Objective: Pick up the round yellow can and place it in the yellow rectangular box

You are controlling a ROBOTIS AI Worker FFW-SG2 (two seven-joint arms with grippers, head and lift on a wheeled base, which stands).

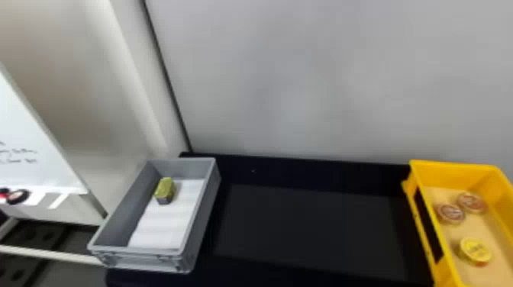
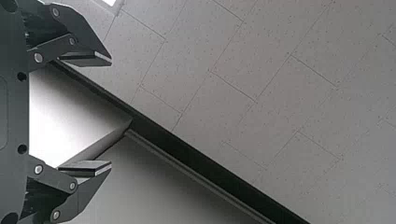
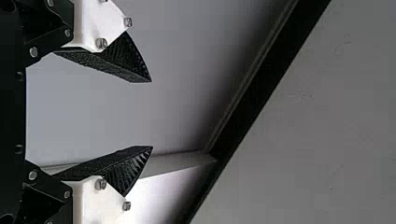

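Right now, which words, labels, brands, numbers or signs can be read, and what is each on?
None can be read.
Handwriting on the whiteboard: too small.
Marks on the round yellow can in the yellow box: too small.
Marks on the nearer brownish can and the farther brownish can: too small.

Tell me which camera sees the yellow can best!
The head view: it looks down into the yellow box, so the yellow can shows clearly. Both wrist views look at the wall and ceiling instead.
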